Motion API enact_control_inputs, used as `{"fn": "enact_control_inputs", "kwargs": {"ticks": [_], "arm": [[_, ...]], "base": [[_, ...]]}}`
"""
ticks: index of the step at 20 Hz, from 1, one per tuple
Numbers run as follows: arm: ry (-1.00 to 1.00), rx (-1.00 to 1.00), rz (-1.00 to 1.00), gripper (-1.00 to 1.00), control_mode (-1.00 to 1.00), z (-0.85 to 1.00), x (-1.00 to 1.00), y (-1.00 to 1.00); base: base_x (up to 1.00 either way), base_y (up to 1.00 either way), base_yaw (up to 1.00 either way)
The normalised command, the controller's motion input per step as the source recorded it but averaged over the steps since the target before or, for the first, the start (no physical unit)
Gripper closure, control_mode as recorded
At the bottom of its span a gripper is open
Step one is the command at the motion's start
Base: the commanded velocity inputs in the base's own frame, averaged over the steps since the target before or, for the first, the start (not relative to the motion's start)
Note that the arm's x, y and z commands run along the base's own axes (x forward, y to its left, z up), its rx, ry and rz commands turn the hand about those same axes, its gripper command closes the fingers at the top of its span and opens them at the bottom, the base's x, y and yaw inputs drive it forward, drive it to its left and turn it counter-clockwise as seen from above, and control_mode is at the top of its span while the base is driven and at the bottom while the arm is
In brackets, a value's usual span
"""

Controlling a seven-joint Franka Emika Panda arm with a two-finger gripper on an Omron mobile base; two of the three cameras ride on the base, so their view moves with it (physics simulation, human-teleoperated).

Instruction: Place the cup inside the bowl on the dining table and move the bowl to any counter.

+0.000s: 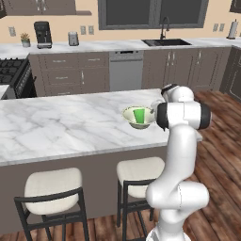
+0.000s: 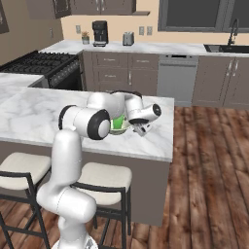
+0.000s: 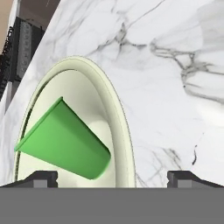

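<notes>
The green cup (image 1: 139, 115) lies on its side inside the cream bowl (image 1: 133, 111) near the right end of the dining table (image 1: 61, 122). In the hand view the cup (image 3: 65, 140) lies in the bowl (image 3: 120, 118), seen from close by. My gripper (image 3: 113, 178) is open and straddles the bowl's near rim. One fingertip (image 3: 41, 177) is over the bowl's inside and the other is over bare marble (image 3: 175, 87). From the right base view the gripper (image 2: 141, 130) hangs just right of the bowl (image 2: 118, 127), whose left part my arm hides. Nothing is held.
Two cushioned stools (image 1: 52, 188) (image 1: 139, 172) stand at the table's front edge. The counter (image 1: 94, 46) runs along the back wall with a sink (image 1: 165, 42), a coffee machine (image 1: 42, 34) and a stove (image 1: 12, 70). Wood floor (image 2: 209, 160) lies right of the table.
</notes>
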Motion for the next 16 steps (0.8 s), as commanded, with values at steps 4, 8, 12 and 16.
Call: {"fn": "enact_control_inputs", "kwargs": {"ticks": [4,8,12,16], "arm": [[0.0,0.0,0.0,-1.0,-1.0,-0.16,0.0,0.01],[0.0,0.0,0.0,-1.0,-1.0,-0.14,0.0,0.04],[0.0,0.0,0.0,-1.0,-1.0,-0.02,0.02,0.09],[0.0,0.0,0.0,-1.0,-1.0,0.0,0.04,0.15]], "base": [[0.0,0.0,0.0],[0.0,0.0,0.0],[0.0,0.0,0.0],[0.0,0.0,0.0]]}}
